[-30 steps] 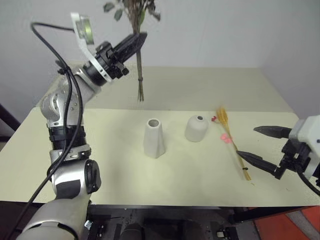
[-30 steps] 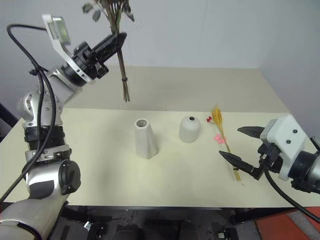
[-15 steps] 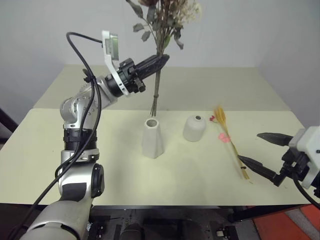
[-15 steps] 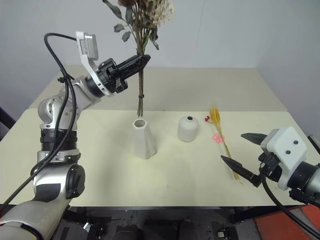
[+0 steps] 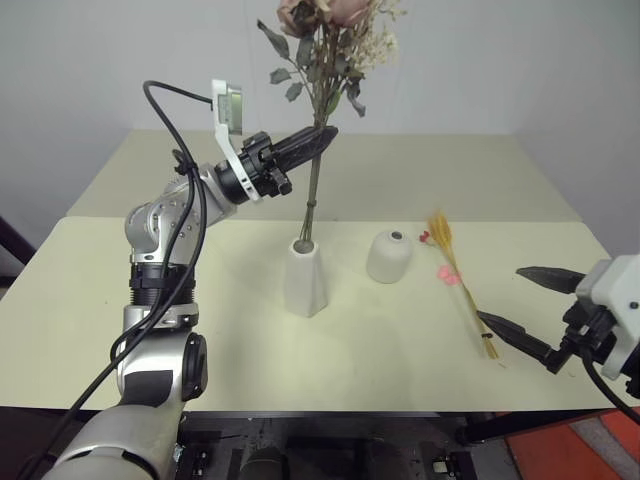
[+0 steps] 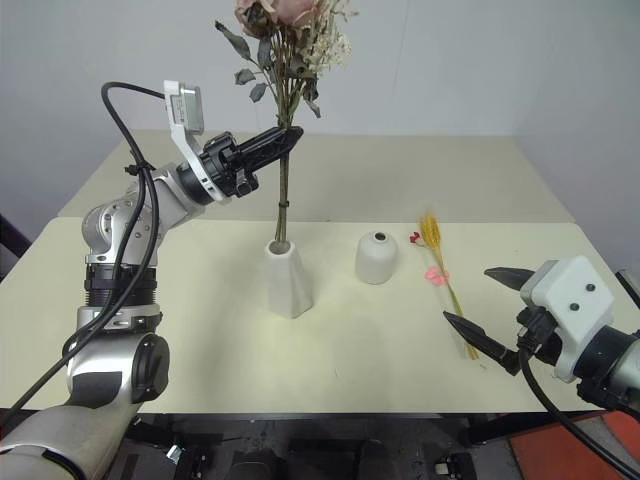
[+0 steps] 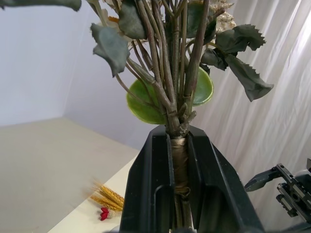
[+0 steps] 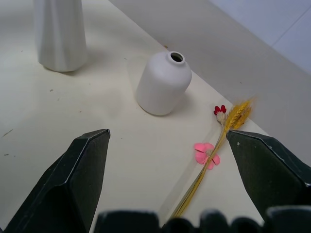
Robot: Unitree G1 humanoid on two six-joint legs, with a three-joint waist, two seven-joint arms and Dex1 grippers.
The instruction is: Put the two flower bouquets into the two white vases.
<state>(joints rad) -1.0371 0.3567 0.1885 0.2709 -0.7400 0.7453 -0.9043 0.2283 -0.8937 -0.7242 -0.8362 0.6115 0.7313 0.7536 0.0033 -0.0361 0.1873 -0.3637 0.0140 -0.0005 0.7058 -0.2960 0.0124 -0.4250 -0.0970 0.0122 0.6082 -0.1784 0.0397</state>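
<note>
Two black fingers of the right hand [image 6: 487, 310] are standing wide apart and empty, nearest to the camera, low over the pale surface [image 6: 350, 350]; I judge it is waiting there, aimed at the thin yellow stalk bundle [image 6: 445, 283], so that it can take it once the other arm is finishing. This bundle is lying flat on the surface, just beside the right hand, with its small red and pink blooms pointing toward the short white vase [image 6: 376, 257], which is standing empty and a little apart from it. Further to the left, the tall white vase [image 6: 287, 279] is standing upright, and the stem ends of the rose bouquet [image 6: 288, 40] are sitting at its mouth, probably just inside. The left hand [image 6: 290, 133] is clenched on the wrapped stems, high above the vase, and it is keeping the bunch nearly vertical; this seems needed because the mouth is narrow and the top is heavy. No brand, label or readable writing is showing anywhere.
</note>
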